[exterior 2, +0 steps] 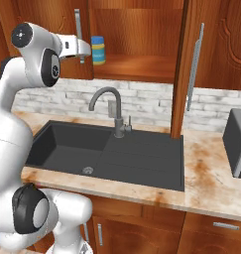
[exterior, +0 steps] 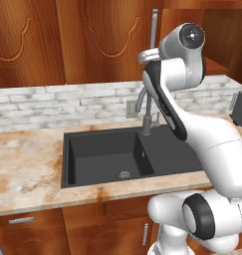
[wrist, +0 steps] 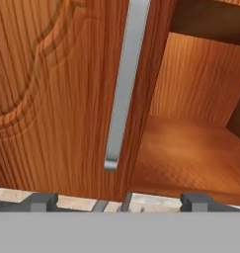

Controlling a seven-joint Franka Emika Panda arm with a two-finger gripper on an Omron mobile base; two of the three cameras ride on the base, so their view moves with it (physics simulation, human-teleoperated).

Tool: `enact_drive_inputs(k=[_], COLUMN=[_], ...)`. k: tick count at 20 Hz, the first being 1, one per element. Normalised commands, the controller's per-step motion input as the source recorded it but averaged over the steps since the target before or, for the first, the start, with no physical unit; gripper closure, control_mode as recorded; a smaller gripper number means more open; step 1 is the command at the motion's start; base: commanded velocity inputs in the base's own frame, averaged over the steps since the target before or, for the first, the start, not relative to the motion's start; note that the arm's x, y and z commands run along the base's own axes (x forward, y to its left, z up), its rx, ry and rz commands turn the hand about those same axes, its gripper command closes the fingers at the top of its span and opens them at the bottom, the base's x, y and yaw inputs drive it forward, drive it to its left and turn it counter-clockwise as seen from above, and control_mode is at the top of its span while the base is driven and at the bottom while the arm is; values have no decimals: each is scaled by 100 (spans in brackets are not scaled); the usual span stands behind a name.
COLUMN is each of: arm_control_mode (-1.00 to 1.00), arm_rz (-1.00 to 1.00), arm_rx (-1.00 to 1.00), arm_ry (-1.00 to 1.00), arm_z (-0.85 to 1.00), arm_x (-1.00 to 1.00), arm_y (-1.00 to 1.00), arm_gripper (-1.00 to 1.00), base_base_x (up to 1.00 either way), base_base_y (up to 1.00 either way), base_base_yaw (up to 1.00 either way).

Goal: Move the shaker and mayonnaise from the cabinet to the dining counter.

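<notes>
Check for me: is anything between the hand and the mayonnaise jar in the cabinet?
Partly. The open hand faces the left door's edge and its silver handle. In the right base view the mayonnaise stands on the open cabinet shelf just beyond that handle, with nothing else around it.

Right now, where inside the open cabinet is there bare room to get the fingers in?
Cabinet shelf is bare wood from the mayonnaise rightward to the open right door's edge. Tight spot: far left, where the jar stands close by the left door's handle and the open fingers.
</notes>
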Motion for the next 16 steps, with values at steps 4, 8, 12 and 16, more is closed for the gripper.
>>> enact_drive_inputs(k=[4, 8, 12, 16], arm_control_mode=[-100, -100, -100, -100], arm_rz=[0, 0, 0, 0], arm_rx=[0, 0, 0, 0], arm_ry=[13, 3, 0, 0], arm_z=[0, 0, 0, 0], arm_x=[44, 36, 34, 38], arm_y=[0, 8, 14, 3], arm_gripper=[-100, -100, -100, -100], base_base_x=[0, 0, 0, 0], base_base_y=[0, 0, 0, 0], base_base_yaw=[0, 0, 0, 0])
